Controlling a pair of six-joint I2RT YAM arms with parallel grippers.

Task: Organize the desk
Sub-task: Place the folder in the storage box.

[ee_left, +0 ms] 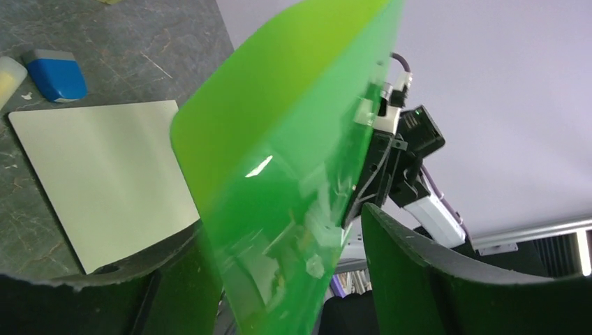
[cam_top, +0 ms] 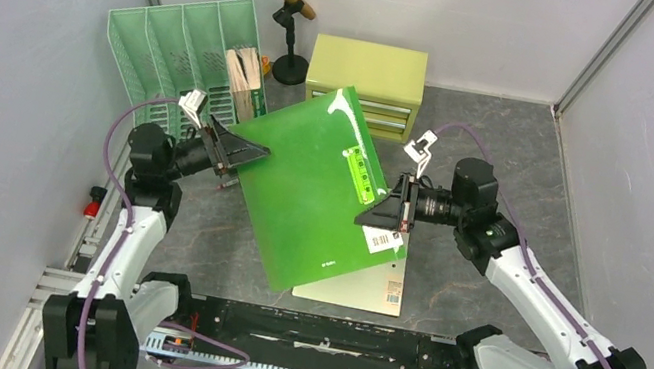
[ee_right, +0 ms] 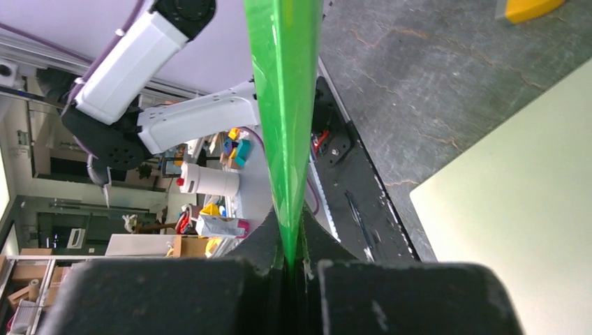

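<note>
While the right fingers are clamped tight on the right edge of a green folder, I see that folder held tilted in the air over the middle of the frame. The left fingers stand spread on either side of its left edge, and the left wrist view shows a gap between the sheet and one finger. The surface, dark grey and veined, runs across the frame between the pale walls, and the folder hides much of its centre from me. Under the folder's lower corner a pale booklet lies flat. Behind the top corner sits a yellow-green drawer cabinet. A green file rack stands at upper left, with a brown-headed stand between the two. A blue eraser lies near the booklet.
</note>
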